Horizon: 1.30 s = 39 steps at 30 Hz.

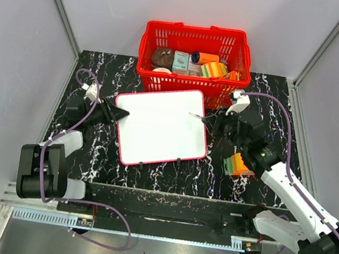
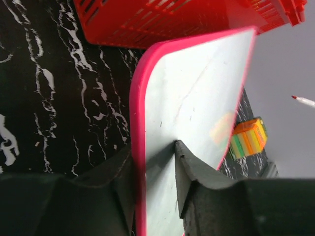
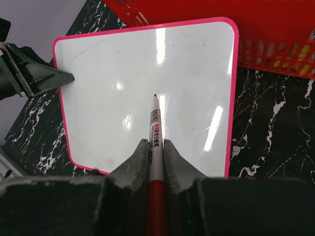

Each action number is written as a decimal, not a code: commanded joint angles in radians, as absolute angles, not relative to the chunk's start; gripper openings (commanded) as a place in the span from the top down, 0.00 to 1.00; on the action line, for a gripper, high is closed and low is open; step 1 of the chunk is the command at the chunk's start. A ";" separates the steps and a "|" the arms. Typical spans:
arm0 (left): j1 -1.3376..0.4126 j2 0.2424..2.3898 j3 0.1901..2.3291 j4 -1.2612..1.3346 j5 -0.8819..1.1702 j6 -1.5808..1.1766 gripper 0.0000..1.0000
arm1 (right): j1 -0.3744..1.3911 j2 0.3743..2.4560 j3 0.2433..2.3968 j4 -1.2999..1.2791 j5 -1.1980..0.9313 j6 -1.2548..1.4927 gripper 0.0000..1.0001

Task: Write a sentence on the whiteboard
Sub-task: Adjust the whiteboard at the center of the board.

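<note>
Just in front of the red basket (image 1: pixel 199 29), the whiteboard (image 1: pixel 160 126) stands propped at a slant on the bench (image 1: pixel 214 171), blank. It looks light, rigid and slick-faced, likely to skate under pen pressure, so its thin rim is the place to hold. Left of the basket, the left gripper (image 1: pixel 121 114) pinches that rim. The right gripper (image 1: pixel 207 120), closed on the marker (image 3: pixel 155 128), holds its tip over the board's basket-side half.

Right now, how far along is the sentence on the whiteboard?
Done: the right pincer grips the slim red-and-white marker pen, uncapped, and the left pincer clamps the left edge of the flat white pink-rimmed whiteboard. In hand: the tip is poised over the board; contact is unclear. Left: all the writing, since the surface shows no marks.
</note>
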State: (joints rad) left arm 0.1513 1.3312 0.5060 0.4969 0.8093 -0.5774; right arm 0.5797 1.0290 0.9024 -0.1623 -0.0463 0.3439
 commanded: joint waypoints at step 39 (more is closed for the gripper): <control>-0.204 1.462 0.482 0.531 0.798 -0.410 1.00 | 0.575 0.976 0.879 -0.106 -0.083 0.322 1.00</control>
